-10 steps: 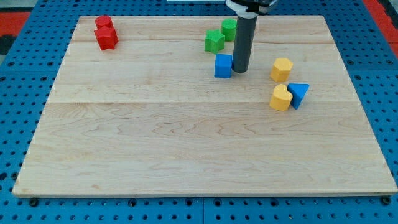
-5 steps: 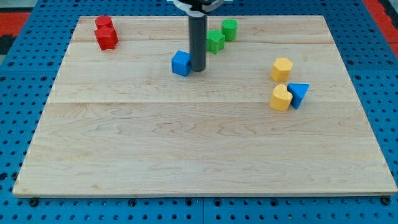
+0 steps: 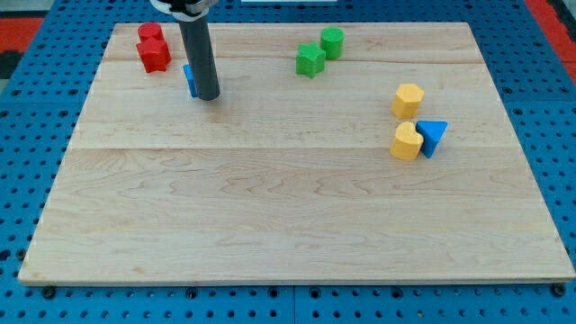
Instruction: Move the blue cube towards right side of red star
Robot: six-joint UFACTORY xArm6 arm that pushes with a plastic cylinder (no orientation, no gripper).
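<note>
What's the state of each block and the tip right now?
Blue cube: mostly hidden behind the rod, right of the red star, small gap.
My tip: on the board, at the cube's right side.
Red star: touching red block above it.
Green star: beside green cylinder.
Yellow blocks: apart.
Blue wedge: against the lower yellow block.

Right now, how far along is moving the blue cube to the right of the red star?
Nearly done. The blue cube sits close to the right of the red star, slightly lower in the view, mostly hidden behind my rod. My tip stands at its right edge. Left: perhaps a small nudge up-left.
</note>
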